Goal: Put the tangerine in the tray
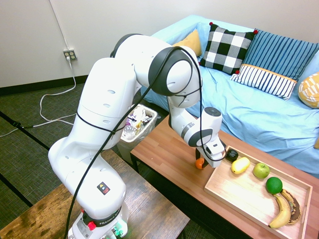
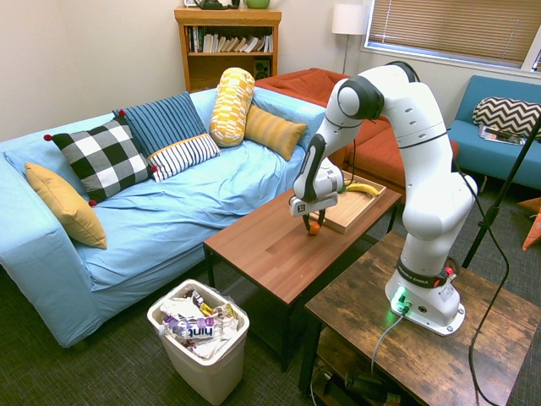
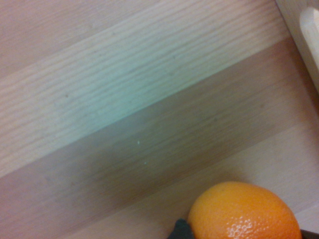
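The small bright-orange tangerine (image 1: 200,163) rests on the wooden coffee table just left of the tray (image 1: 239,191), a shallow light-wood rectangle. My gripper (image 1: 201,162) reaches straight down onto the fruit and is shut on it, the fingers on either side. From the other side, the tangerine (image 2: 314,227) shows under my gripper (image 2: 314,224), right beside the tray (image 2: 348,213). Up close in the wrist view, the tangerine (image 3: 244,211) fills the lower right, with the tray's pale edge (image 3: 311,40) at the top right.
In the tray lie a yellow oblong fruit (image 1: 240,165), a green apple (image 1: 260,171), a lime (image 1: 273,185), a banana (image 1: 282,211) and a dark item (image 1: 232,154). A full waste bin (image 1: 137,124) stands beside the table. A blue sofa (image 1: 259,109) runs behind it.
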Robot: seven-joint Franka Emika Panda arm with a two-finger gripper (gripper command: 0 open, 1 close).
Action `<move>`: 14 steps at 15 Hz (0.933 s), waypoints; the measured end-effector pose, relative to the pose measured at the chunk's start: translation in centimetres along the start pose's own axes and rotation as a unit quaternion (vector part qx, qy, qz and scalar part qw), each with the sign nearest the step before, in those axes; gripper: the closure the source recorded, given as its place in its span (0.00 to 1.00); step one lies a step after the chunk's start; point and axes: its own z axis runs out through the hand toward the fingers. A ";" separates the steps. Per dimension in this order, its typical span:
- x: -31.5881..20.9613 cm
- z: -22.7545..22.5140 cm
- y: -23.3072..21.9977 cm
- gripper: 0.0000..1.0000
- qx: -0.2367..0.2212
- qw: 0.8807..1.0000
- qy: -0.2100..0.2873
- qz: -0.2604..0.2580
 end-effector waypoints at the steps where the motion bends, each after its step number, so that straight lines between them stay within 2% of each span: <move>1: 0.5 -1.3 -0.1 1.00 0.002 1.000 -0.001 -0.003; 5: 5.3 -8.8 1.8 1.00 0.008 1.000 0.019 0.004; 7: 9.0 -10.5 4.0 1.00 0.007 0.999 0.034 0.029; 10: 14.3 -9.7 7.1 1.00 -0.007 0.996 0.049 0.078; 14: 18.8 -4.3 8.2 1.00 -0.032 0.990 0.048 0.132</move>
